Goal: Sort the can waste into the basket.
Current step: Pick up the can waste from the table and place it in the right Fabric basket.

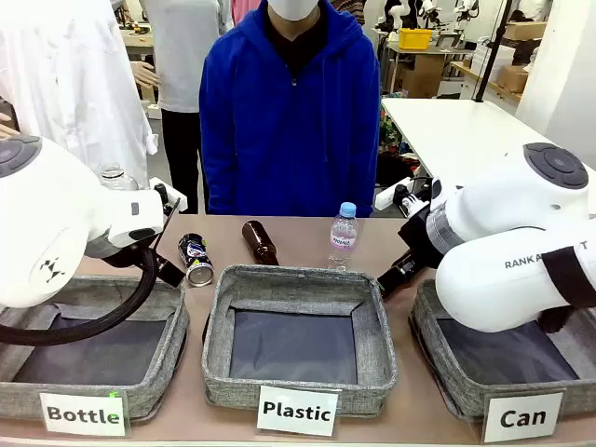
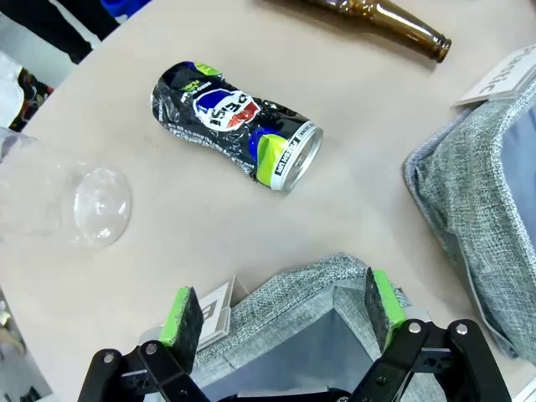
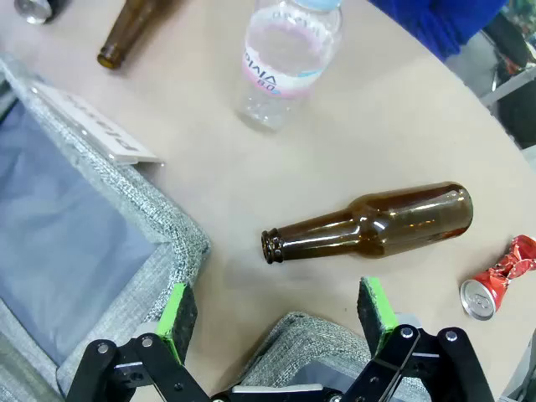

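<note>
Dark can (image 2: pixel 234 126) and red can (image 3: pixel 500 280) lay dented, likely light, thin-walled, slippery; best pinched across the body; left gripper (image 2: pixel 280 306) and right gripper (image 3: pixel 276 310) gaped wide, empty.

Dented dark can (image 2: pixel 234 126) and crumpled red can (image 3: pixel 496 280) lie sideways on the table (image 2: pixel 360 218), outside the grey basket (image 1: pixel 463 396).

Front faces the person (image 1: pixel 289 121); downward wrist views share a bottle (image 2: pixel 394 21).
</note>
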`<act>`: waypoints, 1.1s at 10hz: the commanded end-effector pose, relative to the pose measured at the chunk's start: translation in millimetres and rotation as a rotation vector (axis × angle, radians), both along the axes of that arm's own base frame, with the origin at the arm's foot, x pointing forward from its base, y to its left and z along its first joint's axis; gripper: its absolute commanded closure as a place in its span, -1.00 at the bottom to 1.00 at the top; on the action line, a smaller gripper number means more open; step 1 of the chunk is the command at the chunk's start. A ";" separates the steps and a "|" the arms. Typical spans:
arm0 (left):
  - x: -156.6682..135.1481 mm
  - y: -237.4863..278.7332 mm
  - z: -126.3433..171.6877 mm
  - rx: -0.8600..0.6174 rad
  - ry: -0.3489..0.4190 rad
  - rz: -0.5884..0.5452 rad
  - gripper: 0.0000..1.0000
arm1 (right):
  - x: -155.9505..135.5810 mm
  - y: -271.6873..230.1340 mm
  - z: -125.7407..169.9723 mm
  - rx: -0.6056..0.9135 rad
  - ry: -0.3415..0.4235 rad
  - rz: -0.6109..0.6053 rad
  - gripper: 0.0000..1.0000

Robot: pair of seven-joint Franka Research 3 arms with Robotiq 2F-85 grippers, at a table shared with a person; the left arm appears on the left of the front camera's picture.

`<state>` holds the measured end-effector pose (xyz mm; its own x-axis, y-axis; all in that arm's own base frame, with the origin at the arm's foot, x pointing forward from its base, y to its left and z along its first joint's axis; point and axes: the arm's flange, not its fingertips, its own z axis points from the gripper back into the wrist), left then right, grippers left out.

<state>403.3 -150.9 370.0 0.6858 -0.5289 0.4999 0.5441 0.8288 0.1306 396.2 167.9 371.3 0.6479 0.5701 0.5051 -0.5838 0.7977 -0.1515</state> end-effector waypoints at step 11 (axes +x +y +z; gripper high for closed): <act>0.0 0.0 0.2 0.000 0.000 0.000 -1.00 | 0.0 0.0 0.0 0.000 0.000 0.000 -1.00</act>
